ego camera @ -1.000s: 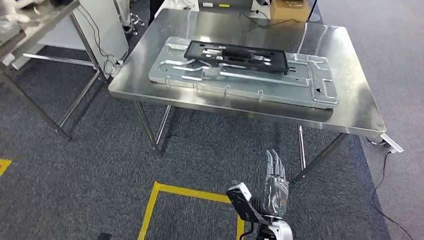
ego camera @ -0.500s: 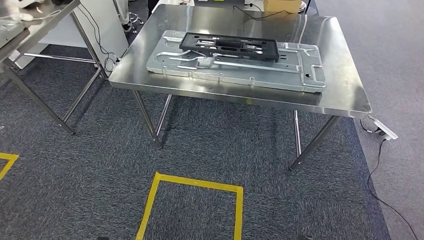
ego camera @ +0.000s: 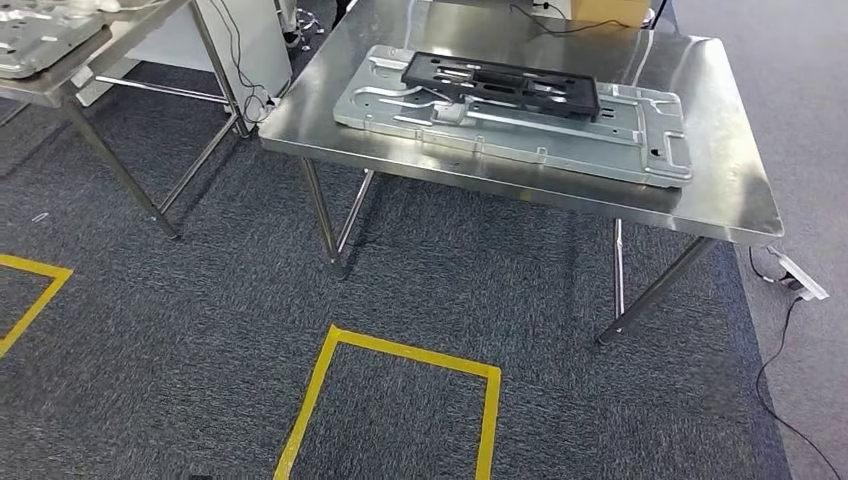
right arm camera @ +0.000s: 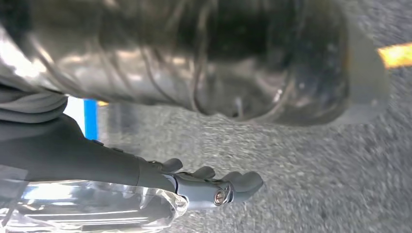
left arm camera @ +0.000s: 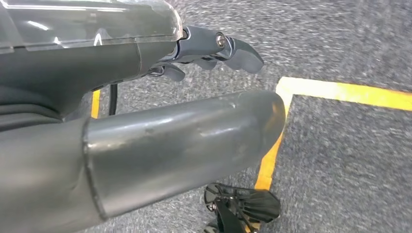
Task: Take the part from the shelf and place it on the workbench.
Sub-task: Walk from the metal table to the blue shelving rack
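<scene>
Black rectangular plastic frame part (ego camera: 501,85) lies flat on a large silver stamped sheet-metal plate (ego camera: 520,125), both on the stainless steel counter (ego camera: 730,190) (four thin steel legs, grey carpet under it). Neither robot hand is near it; the part sits well ahead of and above both, which hang low over the grey carpet floor (ego camera: 180,330).

Left robot hand (left arm camera: 194,63): holding nothing, dark fingers (left arm camera: 238,51) only loosely curled and apart from the thick grey thumb (left arm camera: 194,141), so spread rather than pressed together. Yellow floor tape (left arm camera: 340,92) lies just beyond its fingertips.

Right robot hand (right arm camera: 145,179): also holding nothing, fingers (right arm camera: 233,187) extended side by side over the carpet, thumb side blurred (hard to read), looks spread.

A second steel counter (ego camera: 90,60) stands well off on the left robot hand's side, carrying another silver plate (ego camera: 40,25) at its edge. Yellow tape square (ego camera: 400,400) marks the floor in front of the main counter. Black cable (ego camera: 790,390) trails on the carpet on the right robot hand's side.
</scene>
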Controlling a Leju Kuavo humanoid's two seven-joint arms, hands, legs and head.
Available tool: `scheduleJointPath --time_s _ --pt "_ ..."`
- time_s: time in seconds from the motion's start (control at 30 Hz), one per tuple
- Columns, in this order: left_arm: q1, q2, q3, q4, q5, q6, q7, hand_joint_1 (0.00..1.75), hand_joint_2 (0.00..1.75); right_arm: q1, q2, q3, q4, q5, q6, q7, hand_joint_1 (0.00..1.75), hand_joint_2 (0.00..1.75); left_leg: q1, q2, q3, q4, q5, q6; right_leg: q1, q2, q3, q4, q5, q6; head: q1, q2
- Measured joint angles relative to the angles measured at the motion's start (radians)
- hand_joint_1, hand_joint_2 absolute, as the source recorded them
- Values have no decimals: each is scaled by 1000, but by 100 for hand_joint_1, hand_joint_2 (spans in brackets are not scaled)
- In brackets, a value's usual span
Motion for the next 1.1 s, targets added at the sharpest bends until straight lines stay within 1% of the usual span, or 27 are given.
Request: scheduleJointPath --time_s 0.07,0.1,0.13,0.17,0.2,0.23,0.27,0.3,0.37,0.43,0.47,0.5,0.57,0.6,0.63,0.67,0.7,0.73,0.77,0.8,0.83,0.87,0.93,0.97,1.0,1.07,1.1 --pt "0 -1 1 0 0 0 1 0 0 0 1 -1 10 6 15 14 0 0 1 -16 -8 -2 8 7 -8 35 -52 115 -69 10 1 0" --pt "0 -1 2 0 0 0 1 0 0 -1 2 -1 14 8 22 17 0 0 1 -25 -13 -1 11 8 -11 42 -81 178 -96 13 1 0" --pt "1 -2 2 0 0 0 1 0 0 -1 2 -1 17 11 29 19 0 0 0 -35 -16 1 13 8 -13 44 -97 215 -104 15 1 0" --pt "2 -2 3 0 0 0 1 0 0 -1 2 -1 20 17 35 19 0 0 0 -46 -18 2 15 7 -14 45 -96 217 -91 16 1 0" --pt "2 -2 3 0 0 0 1 0 0 -1 2 -1 22 22 42 20 0 0 0 -58 -19 4 16 6 -16 49 -76 179 -59 15 1 0" --pt "3 -3 4 0 0 0 2 0 0 -1 2 -1 24 29 49 20 0 0 0 -70 -19 6 17 5 -17 60 -43 114 -19 12 1 0" --pt "2 -4 4 0 0 0 2 0 0 -1 2 -1 25 34 56 20 0 0 0 -80 -20 8 18 2 -17 83 -10 48 9 7 1 0" --pt "1 -5 4 0 0 0 2 0 0 -1 1 -1 25 39 63 20 0 0 0 -91 -23 10 19 -2 -17 104 15 -7 28 2 1 0" --pt "-1 -7 4 0 0 2 2 0 0 -3 1 0 28 50 77 21 0 0 2 -109 -33 11 26 -15 -15 127 30 -49 31 -4 1 0" --pt "2 -7 7 0 0 4 2 0 0 -8 1 1 30 57 88 23 0 0 4 -122 -41 10 32 -29 -16 106 30 -59 38 -10 0 0" --pt "4 -7 9 0 0 4 2 0 0 -9 2 1 31 59 93 25 0 0 3 -112 -47 18 25 -34 -18 94 32 -66 43 -15 0 0" --pt "4 -7 11 0 1 5 3 0 0 -9 2 1 32 60 97 27 0 0 3 -94 -59 45 5 -37 -20 80 33 -73 48 -21 -1 0" --pt "2 -8 15 0 1 5 4 0 0 -8 2 1 33 63 105 33 0 0 3 -49 -107 150 -60 -42 -19 51 32 -78 52 -29 -3 0" --pt "1 -8 17 0 2 6 5 0 0 -8 2 1 34 65 109 38 0 0 4 -38 -133 213 -89 -46 -18 36 29 -77 52 -30 -3 0" --pt "1 -7 18 0 3 6 6 0 0 -8 2 1 35 69 113 43 0 0 5 -32 -150 257 -105 -49 -17 23 27 -75 52 -30 -3 0" --pt "3 -7 20 0 4 6 7 0 0 -9 2 2 36 73 115 49 0 0 5 -29 -149 268 -102 -51 -16 9 25 -72 51 -30 -3 0" --pt "4 -7 21 0 5 6 8 0 0 -10 2 3 36 76 117 54 0 0 6 -24 -130 243 -82 -53 -16 -3 24 -69 49 -28 -3 0" --pt "5 -7 21 0 7 6 8 0 0 -11 2 4 37 79 118 59 0 0 7 -15 -94 184 -52 -52 -17 -15 24 -66 46 -26 -3 0" --pt "5 -7 22 0 8 7 8 0 0 -12 2 5 38 81 119 63 0 0 6 6 -54 116 -29 -51 -15 -26 25 -62 43 -22 -3 0" --pt "4 -7 22 0 9 7 8 0 0 -12 2 6 39 83 120 67 0 0 3 23 -23 60 -14 -47 -13 -35 25 -58 39 -17 -3 0" --pt "2 -7 22 0 9 7 8 0 0 -13 2 8 40 85 122 70 0 0 0 36 -5 24 -8 -42 -10 -44 25 -54 37 -11 -2 0" --pt "3 -7 22 0 10 7 8 0 0 -15 2 8 40 87 124 72 0 0 -3 40 -1 12 -11 -38 -7 -51 26 -53 35 -7 -2 0" --pt "7 -7 22 0 10 8 9 0 0 -19 2 10 41 89 128 73 0 0 -3 21 -5 8 -5 -26 -6 -64 28 -52 33 2 -2 0" --pt "9 -7 23 0 10 8 9 0 0 -21 2 11 41 90 129 74 0 0 -2 13 -5 5 -2 -20 -8 -54 28 -46 26 7 -2 0" --pt "9 -7 23 0 10 9 9 0 0 -21 2 12 41 90 129 74 0 0 0 4 -7 2 2 -13 -11 -35 20 -25 7 12 -2 0" --pt "5 -7 23 0 10 9 10 0 0 -19 2 13 41 90 130 74 0 0 2 -15 -11 0 9 -3 -16 19 -22 74 -57 19 -2 0" --pt "4 -7 23 0 10 9 10 0 0 -18 2 14 41 90 130 75 0 0 1 -26 -14 0 11 0 -17 34 -53 141 -90 21 -2 0"
